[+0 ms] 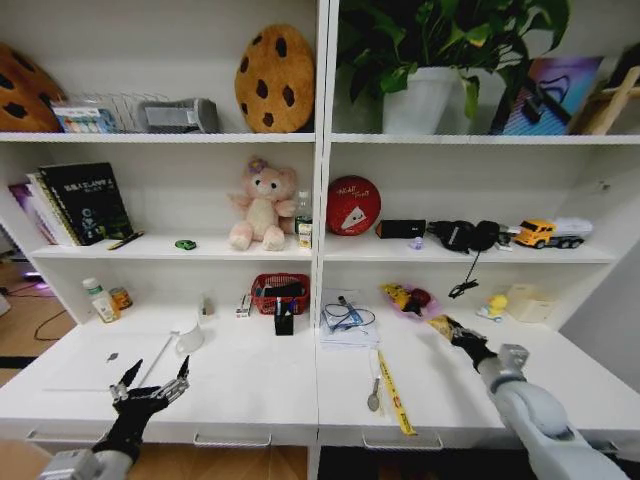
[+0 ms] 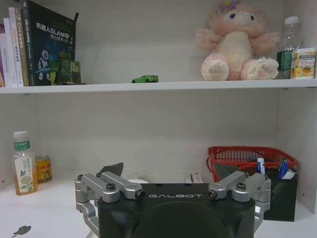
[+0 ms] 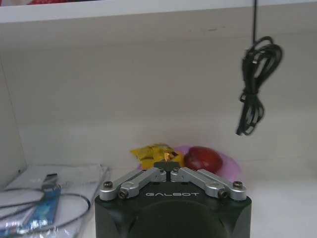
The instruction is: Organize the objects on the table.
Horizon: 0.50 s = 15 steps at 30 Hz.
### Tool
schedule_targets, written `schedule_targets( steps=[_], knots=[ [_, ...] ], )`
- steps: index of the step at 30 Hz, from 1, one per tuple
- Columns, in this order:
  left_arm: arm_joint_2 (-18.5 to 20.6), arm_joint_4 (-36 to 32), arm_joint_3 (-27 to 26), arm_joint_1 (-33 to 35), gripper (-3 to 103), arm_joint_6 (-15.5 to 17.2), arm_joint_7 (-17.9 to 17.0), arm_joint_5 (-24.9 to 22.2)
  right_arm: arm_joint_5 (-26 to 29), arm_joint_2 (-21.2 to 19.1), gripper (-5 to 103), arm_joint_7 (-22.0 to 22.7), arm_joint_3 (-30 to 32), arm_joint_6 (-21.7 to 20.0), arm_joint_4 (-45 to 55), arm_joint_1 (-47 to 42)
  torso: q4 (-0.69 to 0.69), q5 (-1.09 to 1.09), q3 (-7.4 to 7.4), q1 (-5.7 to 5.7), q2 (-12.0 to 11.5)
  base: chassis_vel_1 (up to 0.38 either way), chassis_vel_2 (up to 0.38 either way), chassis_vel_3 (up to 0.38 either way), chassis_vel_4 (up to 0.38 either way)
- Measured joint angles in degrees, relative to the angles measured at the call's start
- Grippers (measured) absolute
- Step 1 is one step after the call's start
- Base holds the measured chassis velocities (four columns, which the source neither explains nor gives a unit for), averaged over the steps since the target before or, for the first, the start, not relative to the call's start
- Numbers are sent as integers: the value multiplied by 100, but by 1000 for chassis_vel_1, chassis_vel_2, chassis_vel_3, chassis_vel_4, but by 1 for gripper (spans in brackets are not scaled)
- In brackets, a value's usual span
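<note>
From my head camera I see my left pincer (image 1: pixel 153 380) low over the near left part of the white tabletop (image 1: pixel 250 385), with its two black fingers spread apart and nothing between them. Just past it lies a thin silver laptop (image 1: pixel 110 365), flat on the tabletop. A small white-capped bottle (image 1: pixel 101 300) stands at the back left, with a little orange jar (image 1: pixel 121 298) beside it. Near the middle back a black pen cup (image 1: pixel 284 320) stands in front of a red basket (image 1: pixel 280 293). A yellow ruler (image 1: pixel 395 392) and a spoon (image 1: pixel 373 396) lie side by side right of the middle. My right pincer (image 1: pixel 445 326) is out over the right part of the tabletop, near a pink plate (image 1: pixel 425 303) with a red apple on it. Its fingers are together. On the shelf above sit a pink plush bear (image 1: pixel 262 205) and a small green toy car (image 1: pixel 185 244)

From my left wrist I see my fingers wide apart, holding nothing. The pen cup (image 2: pixel 280 191) stands ahead with blue pens in it, touching the red basket (image 2: pixel 250 156). The bottle (image 2: pixel 24 162) stands far to the side by the wall. The plush bear (image 2: pixel 237 42) sits on the shelf above

From my right wrist I see my fingers closed tip to tip. Just past them is a red apple (image 3: pixel 203 158) on the pink plate, next to a yellow wrapper (image 3: pixel 153 153). A black cable (image 3: pixel 255 84) hangs down from the shelf
</note>
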Motion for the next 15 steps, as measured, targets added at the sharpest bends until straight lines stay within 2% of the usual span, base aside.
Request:
schedule_targets(
  steps=[1, 3, 6, 8, 11, 13, 15],
  knots=[
    [0, 0, 0, 0, 100, 0, 0, 0, 0, 0, 0, 0, 0, 0, 0, 0, 0, 0, 0, 0, 0, 0, 0, 0, 0],
    [0, 0, 0, -1, 100, 0, 0, 0, -120, 7, 0, -17, -374, 192, -474, 546, 2, -5, 0, 0, 0, 0, 0, 0, 0],
    [0, 0, 0, 0, 100, 0, -2, 0, -154, 17, 0, -18, -495, 231, -640, 740, 0, -1, 0, 0, 0, 0, 0, 0, 0],
    [0, 0, 0, 0, 100, 0, -1, 0, -200, 36, 0, -19, -871, 294, -1243, 1424, 0, -5, 0, 0, 0, 0, 0, 0, 0],
    [0, 0, 0, -1, 100, 0, 0, 0, -298, 111, 0, -30, -1123, 396, -1754, 1883, -1, -1, 0, 0, 0, 0, 0, 0, 0],
    [0, 0, 0, -1, 100, 0, 0, 0, -320, 126, 0, -34, -1147, 437, -1822, 1941, -1, -2, 0, 0, 0, 0, 0, 0, 0],
    [0, 0, 0, -1, 100, 0, 1, 0, -547, 242, 0, -51, -1243, 738, -2250, 2265, 0, -2, 0, 0, 0, 0, 0, 0, 0]
  ],
)
